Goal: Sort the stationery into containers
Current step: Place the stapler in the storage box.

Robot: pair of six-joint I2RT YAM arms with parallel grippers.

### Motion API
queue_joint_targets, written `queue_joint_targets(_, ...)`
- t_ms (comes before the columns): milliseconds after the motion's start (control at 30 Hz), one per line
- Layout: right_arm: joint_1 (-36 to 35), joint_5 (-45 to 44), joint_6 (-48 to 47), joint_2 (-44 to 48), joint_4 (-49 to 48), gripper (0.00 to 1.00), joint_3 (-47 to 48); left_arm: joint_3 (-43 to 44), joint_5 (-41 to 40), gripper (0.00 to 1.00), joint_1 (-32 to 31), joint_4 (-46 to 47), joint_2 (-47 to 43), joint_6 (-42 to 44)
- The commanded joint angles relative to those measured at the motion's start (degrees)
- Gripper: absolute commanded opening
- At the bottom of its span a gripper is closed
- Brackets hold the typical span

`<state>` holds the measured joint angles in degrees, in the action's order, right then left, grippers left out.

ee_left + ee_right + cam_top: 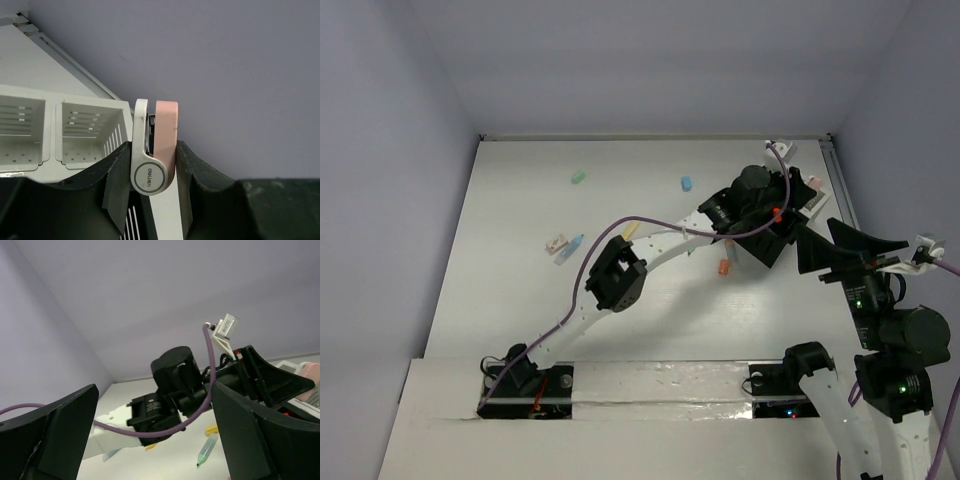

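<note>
Clamped in the left gripper [152, 167], the pink-and-white dispenser [166, 127] pointed lengthwise past the fingertips, over the table's [520, 330] far right corner. The white tray [52, 150] sat just beside it, and the right gripper [155, 420] hung wide open, empty.

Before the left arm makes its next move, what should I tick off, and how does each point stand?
1. Hold of the left gripper on the pink-and-white item: ok, it sits clamped between both fingers.
2. Item lined up over a cell of the white tray: cannot tell; in the wrist view the cells lie to its left.
3. Tray cells free: ok, bare floors where they show.
4. The right gripper open and empty: ok.
5. All stationery sorted: not ok; the mint block, blue block and orange marker, among others, lie loose.
</note>
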<state>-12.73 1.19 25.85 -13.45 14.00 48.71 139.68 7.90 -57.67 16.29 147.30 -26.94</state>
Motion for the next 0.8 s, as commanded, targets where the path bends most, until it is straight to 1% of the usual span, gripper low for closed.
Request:
queue_joint_targets(0, -0.2, 2.9, 0.9, 0.8, -1.6, 1.0, -0.3, 3.8, -0.8, 0.03, 0.8, 9.5, 0.6, -4.0)
queue_joint_targets(167, -0.7, 4.1, 1.0, 0.8, -1.4, 1.0, -0.4, 6.0, -4.3, 0.04, 0.8, 12.9, 3.7, -4.9)
queue_joint_targets(333, -0.7, 5.5, 1.7, 0.7, -1.3, 1.0, -0.5, 7.4, -5.8, 0.09, 0.8, 13.7, 6.2, -5.6)
queue_joint_targets(667, -0.7, 7.0, 2.4, 1.1, -0.5, 1.0, -0.4, 7.5, -5.8, 0.17, 0.8, 15.5, 8.2, -6.7)
queue_joint_targets(700, -0.7, 7.1, 2.4, 1.1, -0.5, 1.0, -0.4, 7.5, -5.6, 0.2, 0.8, 15.7, 8.3, -6.9)
queue_joint_targets(767, -0.7, 7.2, 2.5, 1.2, -0.5, 1.0, -0.5, 7.5, -5.4, 0.22, 0.8, 16.2, 8.5, -6.9)
